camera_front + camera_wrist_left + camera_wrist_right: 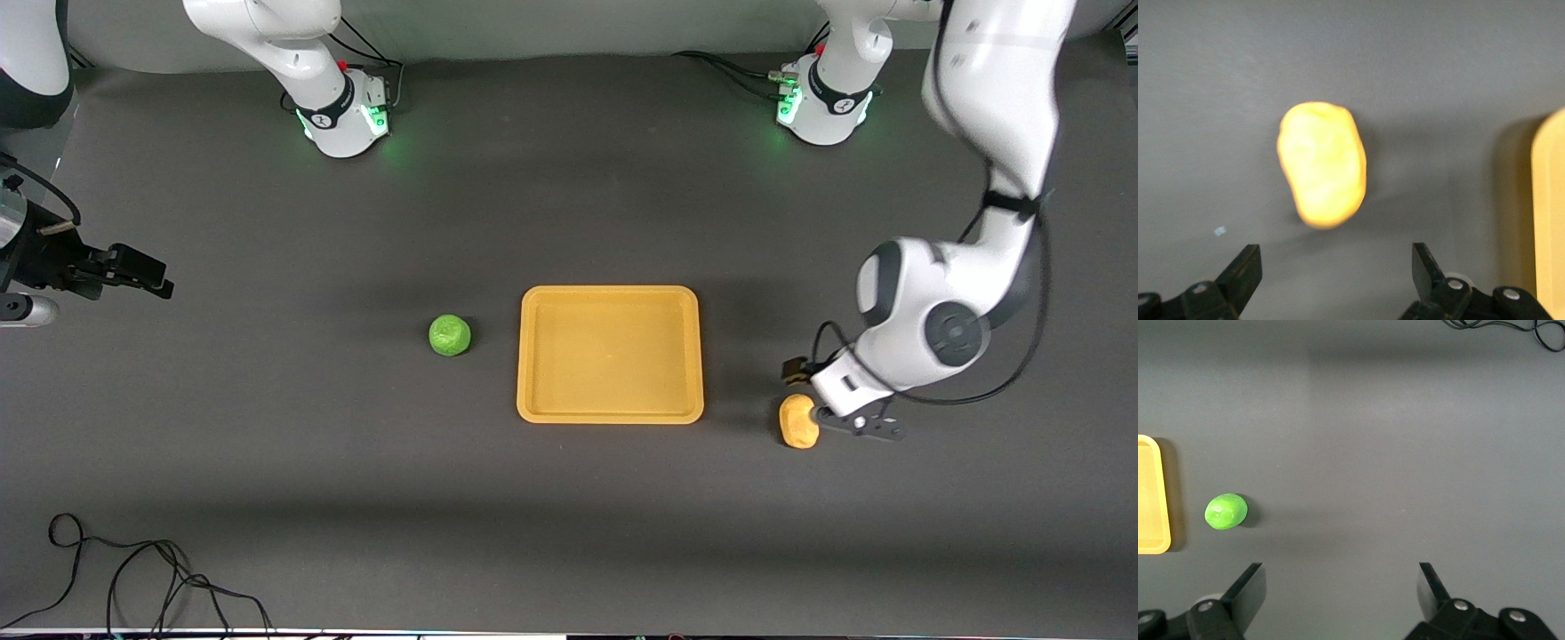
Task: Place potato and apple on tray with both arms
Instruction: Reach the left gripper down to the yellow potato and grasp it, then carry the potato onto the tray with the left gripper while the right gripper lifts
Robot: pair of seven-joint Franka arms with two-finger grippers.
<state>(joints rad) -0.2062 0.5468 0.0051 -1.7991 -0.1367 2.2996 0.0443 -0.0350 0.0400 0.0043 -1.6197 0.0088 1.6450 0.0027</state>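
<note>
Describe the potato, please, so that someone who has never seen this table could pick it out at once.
Find the flat yellow-orange tray in the middle of the table, empty. Toward the left arm's end lies the potato, right by the open left gripper. It is oblong, lumpy and yellow-orange, unlike the round green apple beside the tray's right-arm end.

Front view: high, across the surface (pixel 267 498), facing the robot bases, whole scene visible. Left wrist view: looks down, close over the potato (pixel 1323 165), tray (pixel 1548 220) edge at frame margin. Right wrist view: looks down from higher, showing the apple (pixel 1225 511) and tray edge. All three views share the tray.
</note>
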